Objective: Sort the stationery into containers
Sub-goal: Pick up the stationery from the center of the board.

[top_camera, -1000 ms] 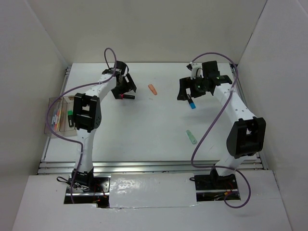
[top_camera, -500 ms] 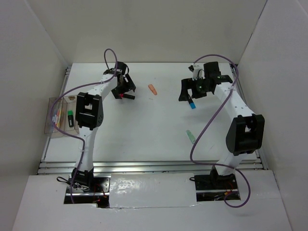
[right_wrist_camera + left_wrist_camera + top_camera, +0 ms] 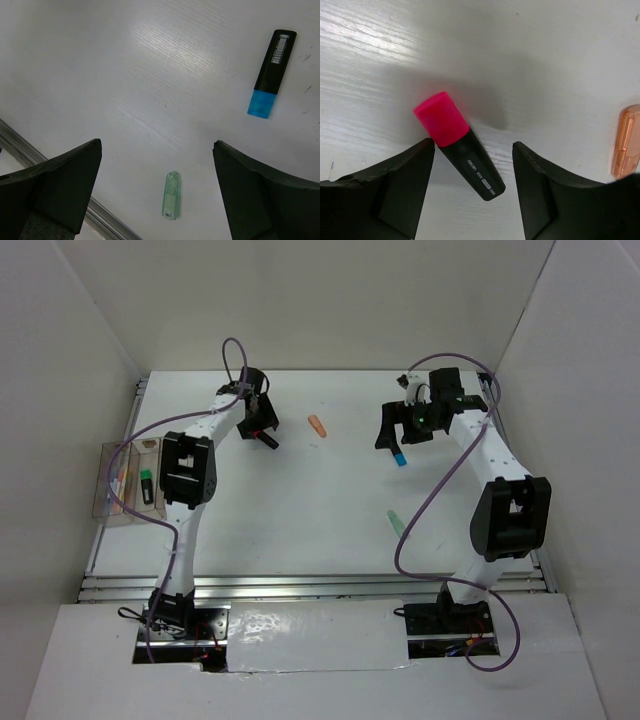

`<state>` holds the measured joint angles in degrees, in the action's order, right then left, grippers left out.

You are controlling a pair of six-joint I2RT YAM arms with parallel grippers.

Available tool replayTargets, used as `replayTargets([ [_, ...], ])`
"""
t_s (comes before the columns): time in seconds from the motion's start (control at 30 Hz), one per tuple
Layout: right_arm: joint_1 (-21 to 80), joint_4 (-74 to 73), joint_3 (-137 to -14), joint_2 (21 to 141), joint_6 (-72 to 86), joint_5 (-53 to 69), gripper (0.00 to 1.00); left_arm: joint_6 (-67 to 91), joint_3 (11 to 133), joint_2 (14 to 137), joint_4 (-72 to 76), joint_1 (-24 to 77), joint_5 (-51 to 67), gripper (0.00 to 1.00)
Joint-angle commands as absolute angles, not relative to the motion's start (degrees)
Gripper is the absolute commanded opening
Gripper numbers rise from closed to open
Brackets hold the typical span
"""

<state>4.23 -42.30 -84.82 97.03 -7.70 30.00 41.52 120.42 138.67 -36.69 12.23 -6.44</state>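
Left jaws lowered astride pink highlighter (image 3: 456,142), apart, right jaws apart, edged rightward near blue highlighter (image 3: 271,70).

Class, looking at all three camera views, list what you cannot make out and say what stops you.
Top view: what lies in the containers; the thin items are too small to tell apart.
Top view: the pink highlighter's pink end; partly hidden beneath the left gripper.
Left wrist view: the orange stub; cut off by the frame edge and a jaw.
Right wrist view: the label on the blue highlighter; too small to read.
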Motion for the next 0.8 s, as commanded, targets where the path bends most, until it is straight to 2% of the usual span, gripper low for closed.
replayTargets([
  [0.0, 3.7, -43.9, -86.9, 96.8, -8.6, 31.6, 0.98, 36.4, 122.2, 140.1, -38.5, 14.1, -7.8, 0.75],
  [0.23, 3.5, -44.0, -86.8, 96.2, -8.6, 32.3, 0.97, 30.2, 121.9, 141.6, -45.2, 17.4, -11.3, 0.64],
  [0.33, 3.4, -44.0, -86.4, 95.5, -8.7, 32.4, 0.97, 28.1, 121.0, 141.4, -45.9, 17.8, -12.1, 0.53],
  [0.5, 3.4, -44.0, -85.5, 94.8, -8.6, 32.6, 0.97, 25.8, 120.3, 141.5, -47.4, 17.4, -12.5, 0.43],
  [0.6, 3.3, -44.2, -85.3, 94.2, -8.6, 32.8, 0.97, 24.4, 117.8, 139.9, -47.6, 16.7, -11.3, 0.28],
  [0.77, 3.4, -43.9, -84.1, 93.2, -8.3, 33.7, 0.96, 19.9, 111.0, 130.0, -42.1, 17.2, -10.1, 0.16],
])
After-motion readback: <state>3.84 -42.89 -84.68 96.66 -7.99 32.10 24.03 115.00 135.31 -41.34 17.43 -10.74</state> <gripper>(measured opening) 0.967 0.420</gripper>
